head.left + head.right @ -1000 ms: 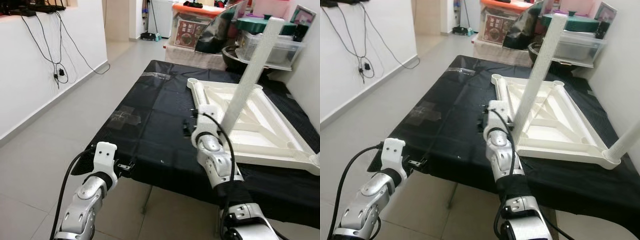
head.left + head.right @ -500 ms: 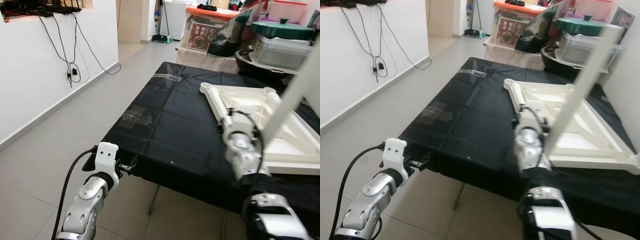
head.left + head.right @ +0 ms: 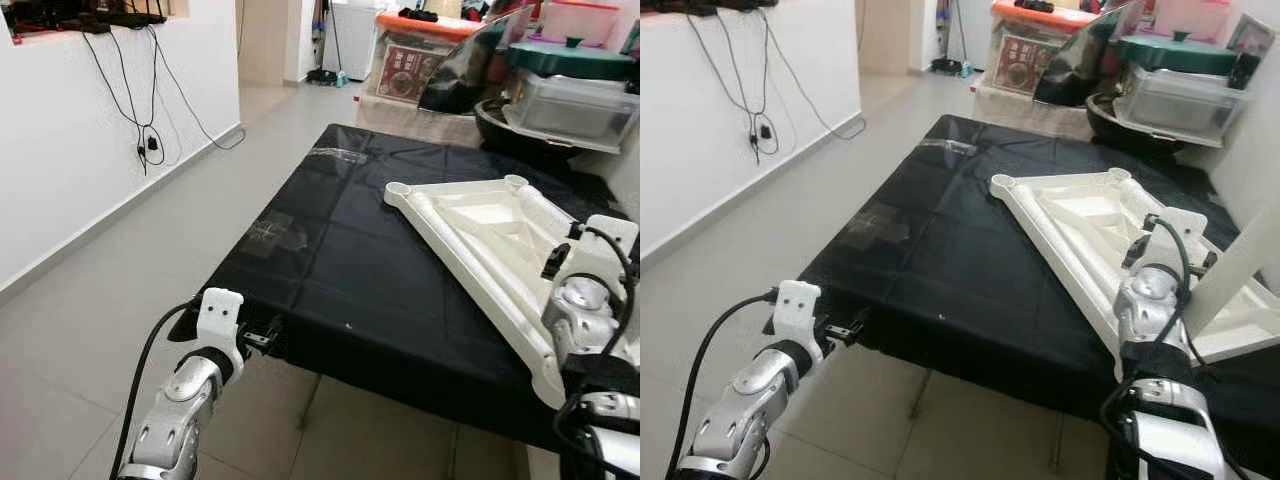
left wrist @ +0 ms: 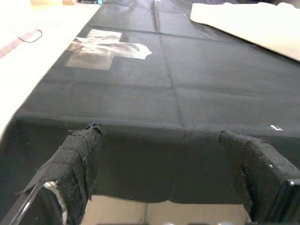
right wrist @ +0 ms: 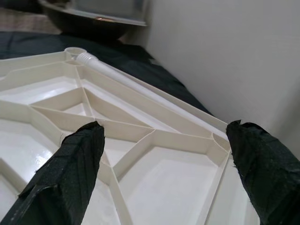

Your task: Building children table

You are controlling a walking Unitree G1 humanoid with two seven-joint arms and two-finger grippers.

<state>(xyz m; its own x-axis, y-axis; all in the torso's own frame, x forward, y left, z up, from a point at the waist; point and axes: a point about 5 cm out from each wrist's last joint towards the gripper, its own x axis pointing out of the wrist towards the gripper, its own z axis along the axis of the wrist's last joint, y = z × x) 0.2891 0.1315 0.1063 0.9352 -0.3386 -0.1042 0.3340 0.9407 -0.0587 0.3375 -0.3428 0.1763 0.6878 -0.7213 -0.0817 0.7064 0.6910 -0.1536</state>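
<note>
A white plastic tabletop [image 3: 470,225] lies upside down on a black-covered table [image 3: 340,250], its ribbed underside facing up. One white leg [image 3: 1240,270] slants up at the far right edge. In the right wrist view a white leg [image 5: 140,89] runs from a corner socket along the tabletop's rim. My right gripper [image 5: 164,126] is open above the ribbed underside [image 5: 154,164], holding nothing. My left gripper [image 4: 159,133] is open and empty at the near edge of the black cover, low at the table's left corner [image 3: 262,338].
Storage boxes and a lidded container [image 3: 560,85] crowd the far end of the table. A silver tape patch [image 3: 275,232] sits on the cover. A white wall with hanging cables [image 3: 150,140] stands left across tiled floor [image 3: 120,260]. Another wall [image 5: 225,51] is close on the right.
The camera has shifted. My right arm has swung from the tabletop's near left corner to its right side. The tall leg now sits at the right edge. The left arm has barely moved.
</note>
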